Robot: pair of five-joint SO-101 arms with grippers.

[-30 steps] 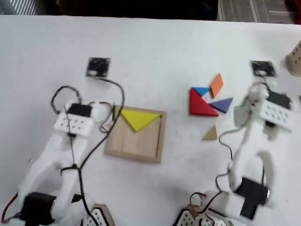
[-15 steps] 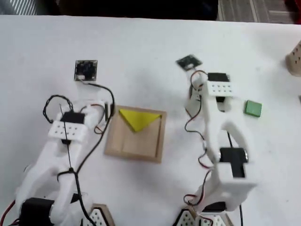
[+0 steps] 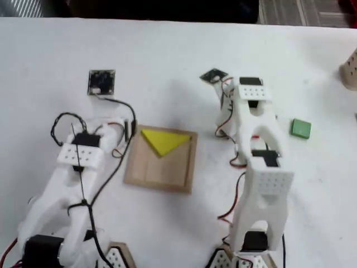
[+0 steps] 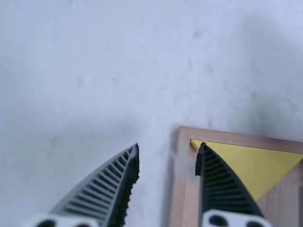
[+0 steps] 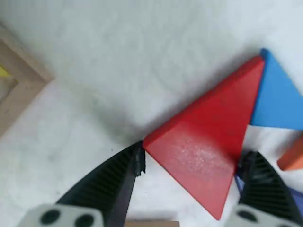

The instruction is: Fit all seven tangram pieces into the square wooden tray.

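High view: findings?
— One square wooden tray, with one yellow triangle seated against its far edge. One green square lies loose, well apart.
Left wrist view?
— Left gripper open, straddling the tray's rim at a corner; judged to be steadying it.
Right wrist view?
— Right gripper open, jaws flanking one red triangle; judged ready to close. One blue triangle touches it, with one orange piece just beside.
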